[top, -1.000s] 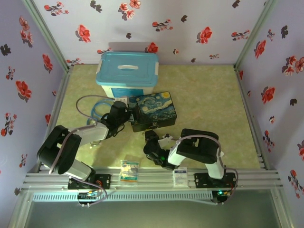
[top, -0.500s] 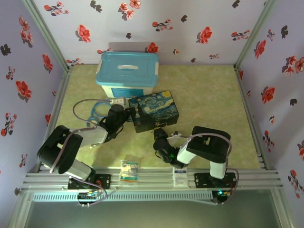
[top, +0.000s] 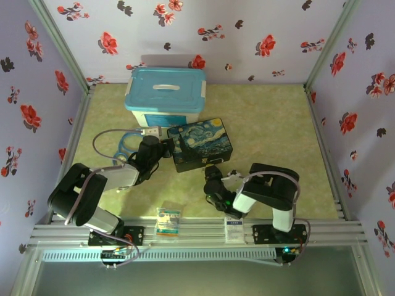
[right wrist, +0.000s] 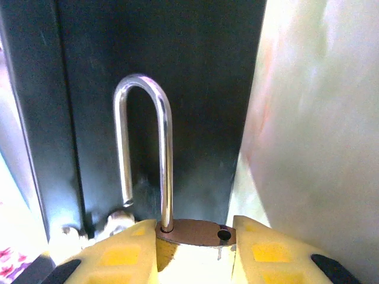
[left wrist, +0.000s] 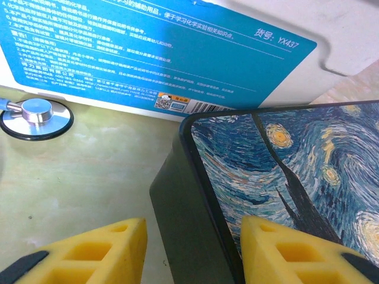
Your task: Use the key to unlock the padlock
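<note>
**At the near edge: padlock's in the right claw, shackle popped**

By the front rail (top: 197, 231), a small packet (top: 168, 221) sits between the two arm bases. Just beyond it, the right gripper (right wrist: 195, 251) has its yellow pads (right wrist: 121, 251) pinched on the brass body of the padlock (right wrist: 192, 232). The silvery shackle (right wrist: 166, 154) points at the dark near wall of the painted box (top: 200, 143), one leg seated, the other ending short of the body.

To the left, the left gripper (left wrist: 192, 251) is partly open and straddles the box's left edge. One pad is over the lid, the other is off the side wall with table (left wrist: 89, 177) showing in the gap, so it's gripping nothing.

Farther back, a stethoscope head (left wrist: 35, 115) lies beside the blue-lidded bin (top: 165, 95), which stands just behind the box.
</note>
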Motion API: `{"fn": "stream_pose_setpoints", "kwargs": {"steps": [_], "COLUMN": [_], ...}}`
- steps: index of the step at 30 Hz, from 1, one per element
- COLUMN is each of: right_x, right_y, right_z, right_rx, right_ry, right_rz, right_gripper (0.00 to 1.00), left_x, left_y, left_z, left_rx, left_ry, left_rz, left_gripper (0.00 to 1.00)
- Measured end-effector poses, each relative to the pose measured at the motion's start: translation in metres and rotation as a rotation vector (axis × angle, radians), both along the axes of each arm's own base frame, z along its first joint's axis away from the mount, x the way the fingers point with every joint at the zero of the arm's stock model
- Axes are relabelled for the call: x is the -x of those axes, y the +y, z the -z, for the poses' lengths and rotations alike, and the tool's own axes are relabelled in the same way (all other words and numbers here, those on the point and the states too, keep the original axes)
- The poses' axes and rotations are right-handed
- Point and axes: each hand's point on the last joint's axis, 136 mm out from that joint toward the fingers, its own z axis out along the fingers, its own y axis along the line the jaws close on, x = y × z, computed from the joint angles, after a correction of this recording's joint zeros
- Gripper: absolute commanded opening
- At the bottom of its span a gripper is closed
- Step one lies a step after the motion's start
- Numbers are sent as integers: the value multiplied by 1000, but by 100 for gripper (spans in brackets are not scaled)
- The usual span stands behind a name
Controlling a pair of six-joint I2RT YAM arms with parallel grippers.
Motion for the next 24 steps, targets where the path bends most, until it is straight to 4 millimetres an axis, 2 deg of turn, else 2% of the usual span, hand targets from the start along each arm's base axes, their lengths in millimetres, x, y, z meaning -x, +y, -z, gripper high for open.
{"fn": "stream_pose_setpoints", "kwargs": {"steps": [3, 9, 13, 20, 24], "right_x": [-2, -1, -10, -10, -7], "right_y": [-14, -30, -59, -89, -115], "right_z": [0, 2, -1, -43, -47], "right_rx": [40, 55, 144, 379, 524], "right_ry": [8, 16, 93, 184, 287], "right_rz": [25, 18, -10, -155, -253], "right_gripper": [8, 8, 8, 8, 9], "left_x": [-2, -4, -7, -17, -26], "left_y": [0, 2, 4, 6, -1], "left_z": [0, 0, -1, -2, -2], "left_rx": [2, 4, 1, -12, -16], "left_ry": [-4, -10, -5, 28, 52], "left_rz": [-3, -10, -17, -3, 19], "left_gripper": [44, 45, 47, 51, 56]}}
